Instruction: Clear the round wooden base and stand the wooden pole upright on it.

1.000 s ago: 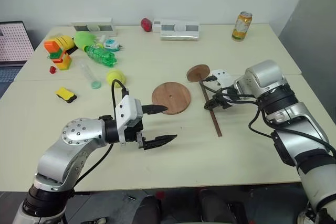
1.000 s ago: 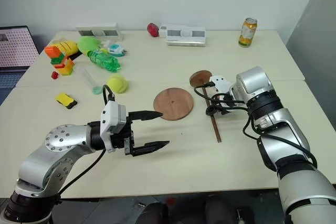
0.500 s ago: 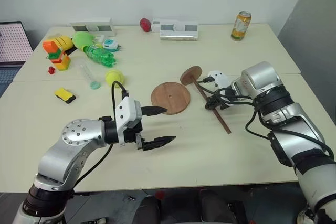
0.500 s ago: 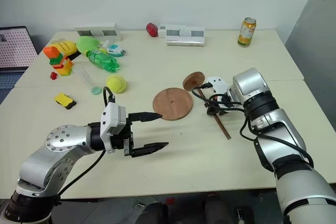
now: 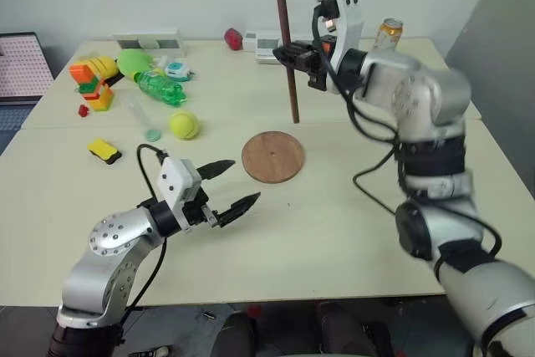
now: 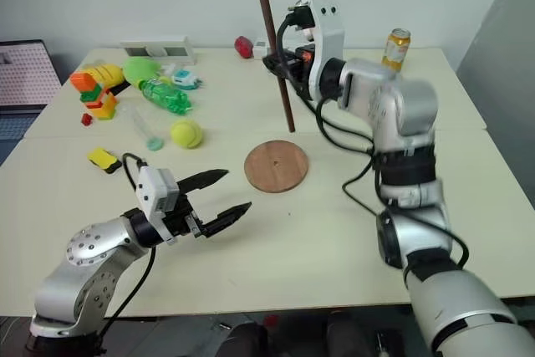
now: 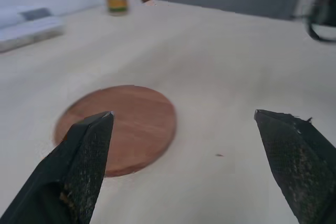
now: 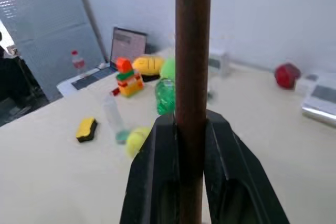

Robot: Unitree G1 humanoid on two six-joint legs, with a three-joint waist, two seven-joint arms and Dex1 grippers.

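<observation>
One step looks done: the round wooden base (image 5: 272, 156) lies bare at centre frame on the table (image 5: 351, 223). Up top, the right tool (image 5: 290, 55) pinches the wooden pole (image 5: 284, 48), thin, dark-brown, upright in mid-air, not yet planted. Lower left, the left tool (image 5: 232, 186) hovers spread, empty.

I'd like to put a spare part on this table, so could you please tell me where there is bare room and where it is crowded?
Bare tabletop lies to the right of the round wooden base, out to the table's right edge, and along the near edge in front of it. The far left is crowded: green bottle, tennis ball, toy blocks, yellow sponge. The left gripper hovers near the base's left.
</observation>
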